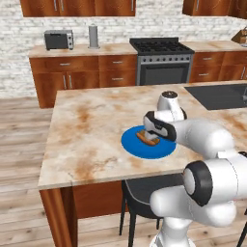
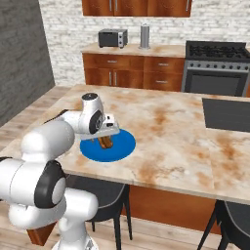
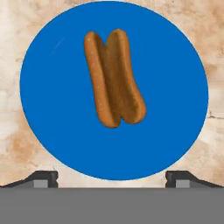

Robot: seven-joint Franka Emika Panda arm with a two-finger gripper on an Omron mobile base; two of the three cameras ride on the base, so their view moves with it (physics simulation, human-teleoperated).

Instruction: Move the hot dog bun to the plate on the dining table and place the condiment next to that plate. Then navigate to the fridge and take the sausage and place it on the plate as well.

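Observation:
The orange-tan hot dog bun (image 3: pixel 114 78) lies flat on the round blue plate (image 3: pixel 52 109), clear of the fingers. The plate (image 1: pixel 132 144) rests on the dining table (image 1: pixel 87 135) near its front edge. My gripper (image 3: pixel 112 177) hovers just above the bun (image 1: pixel 147 139), open, with its two fingertips (image 3: pixel 43 178) spread wide and nothing between them. From the other side, the gripper (image 2: pixel 106 136) hangs over the bun (image 2: pixel 105 142) and the plate (image 2: pixel 119 149). The condiment, the fridge and the sausage are out of view.
A dark inset sink (image 1: pixel 219 94) sits at the table's far right. Dark chairs (image 1: pixel 140 193) stand under the near edge. Behind are a stove (image 1: pixel 161 60), a toaster (image 1: pixel 59 39) and wooden cabinets. A grey wall (image 2: pixel 19 53) stands to the left.

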